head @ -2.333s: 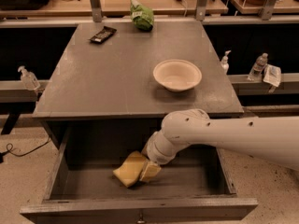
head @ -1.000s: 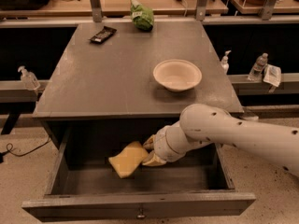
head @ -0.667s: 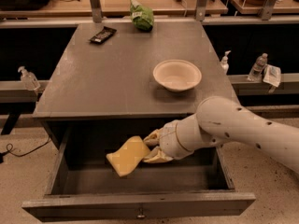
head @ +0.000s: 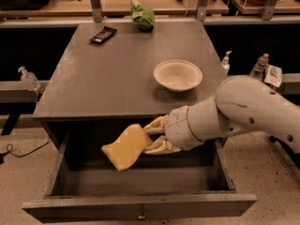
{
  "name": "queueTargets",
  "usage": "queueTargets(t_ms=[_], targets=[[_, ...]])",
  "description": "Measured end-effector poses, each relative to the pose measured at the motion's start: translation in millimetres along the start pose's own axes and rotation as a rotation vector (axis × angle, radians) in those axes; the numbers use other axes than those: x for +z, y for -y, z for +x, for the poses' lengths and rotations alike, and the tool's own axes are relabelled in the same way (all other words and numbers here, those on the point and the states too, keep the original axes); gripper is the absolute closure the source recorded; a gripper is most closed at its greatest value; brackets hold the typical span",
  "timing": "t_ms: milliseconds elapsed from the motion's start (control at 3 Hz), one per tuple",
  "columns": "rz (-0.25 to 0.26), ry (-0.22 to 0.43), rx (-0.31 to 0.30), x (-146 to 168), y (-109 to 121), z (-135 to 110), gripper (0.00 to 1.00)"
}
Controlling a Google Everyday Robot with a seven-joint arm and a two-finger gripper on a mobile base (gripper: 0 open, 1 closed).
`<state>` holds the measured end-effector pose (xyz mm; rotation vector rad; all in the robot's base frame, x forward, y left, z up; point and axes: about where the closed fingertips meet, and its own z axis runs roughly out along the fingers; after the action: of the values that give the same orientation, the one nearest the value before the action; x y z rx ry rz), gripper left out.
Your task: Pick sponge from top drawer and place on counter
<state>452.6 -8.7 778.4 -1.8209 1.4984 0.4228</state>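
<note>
Counter lip (head: 93,117) near jaws over drawer (head: 140,204)

Recorded: cream bowl (head: 178,75) centre-right, green bag (head: 142,15) and black item (head: 103,34) at top, left-edge pump bottle (head: 29,78), right-edge pump bottle (head: 226,62); gripper (head: 151,137) lower centre.

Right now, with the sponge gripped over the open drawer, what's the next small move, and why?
Probably a short lift straight up. The gripper is shut on the sponge, which hangs tilted, off the floor of the top drawer, yet appears lower than the counter surface. Clearing the counter's front edge likely comes before carrying it over the bare area left of the bowl.
</note>
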Motion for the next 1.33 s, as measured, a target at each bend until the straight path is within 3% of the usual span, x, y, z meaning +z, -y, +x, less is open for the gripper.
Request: queueTargets(t_ms=[333,667,1333], targets=[[-0.009,0.012,-0.029,-16,6,-20,1.0],[-0.013,-0.015,-0.059,-31,27,-36,1.0],[-0.06,-0.134,-0.126,-29,106,-70,1.0]])
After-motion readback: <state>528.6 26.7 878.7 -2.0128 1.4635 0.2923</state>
